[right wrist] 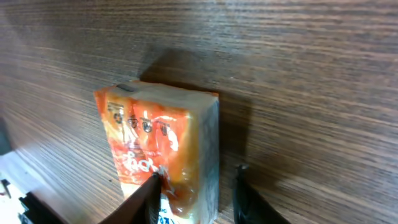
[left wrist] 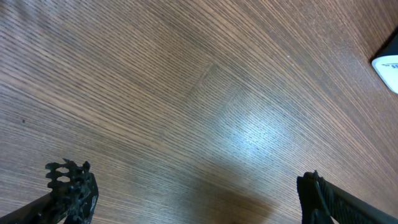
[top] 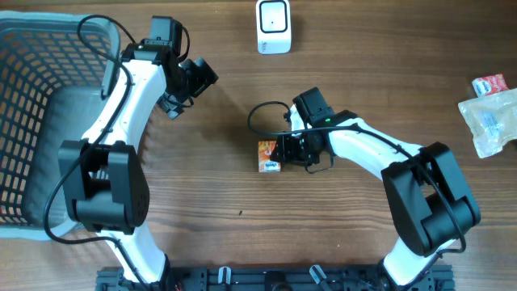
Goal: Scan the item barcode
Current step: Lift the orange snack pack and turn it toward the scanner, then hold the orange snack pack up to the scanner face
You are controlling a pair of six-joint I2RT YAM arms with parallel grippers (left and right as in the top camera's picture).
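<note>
The item is a small orange and white packet [top: 269,156] lying on the wooden table near the middle. In the right wrist view the packet [right wrist: 155,130] stands between the fingers of my right gripper [right wrist: 196,175]. One finger touches its printed orange face and the other is a small gap away from its pale side. From above, the right gripper [top: 282,152] sits at the packet's right edge. The white scanner [top: 274,26] stands at the back of the table. My left gripper [top: 196,78] hovers wide open over bare wood [left wrist: 193,193], holding nothing. No barcode shows.
A grey mesh basket [top: 48,28] fills the left side of the table. At the far right lie a clear plastic pouch [top: 491,117] and a small red packet [top: 490,83]. A corner of the white scanner [left wrist: 388,62] shows in the left wrist view.
</note>
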